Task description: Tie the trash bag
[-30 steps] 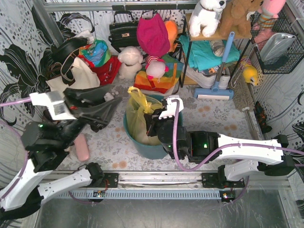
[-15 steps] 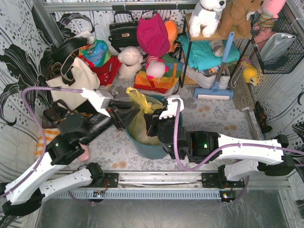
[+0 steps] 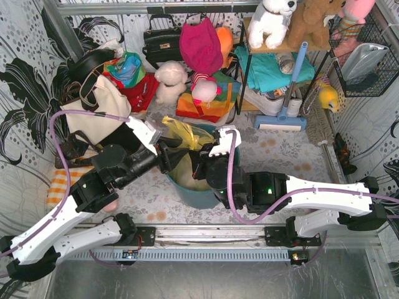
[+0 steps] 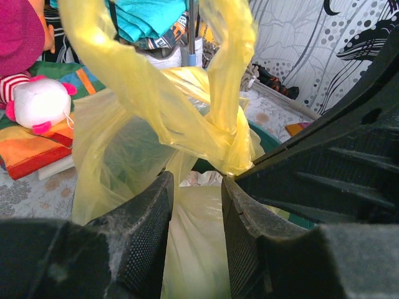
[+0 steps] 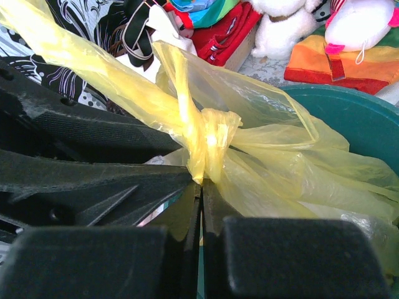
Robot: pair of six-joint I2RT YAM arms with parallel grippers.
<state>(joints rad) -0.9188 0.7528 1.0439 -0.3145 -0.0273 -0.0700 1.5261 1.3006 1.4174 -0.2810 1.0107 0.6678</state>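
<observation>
Grey floral tabletop | patterned walls | trash bag in teal bin

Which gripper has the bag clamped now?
The right gripper: its jaws are shut on the trash bag just under its knot. The left gripper's jaws stand apart, with film in the gap between them.

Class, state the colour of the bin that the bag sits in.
The bin is teal; the right wrist view shows it best.
</observation>
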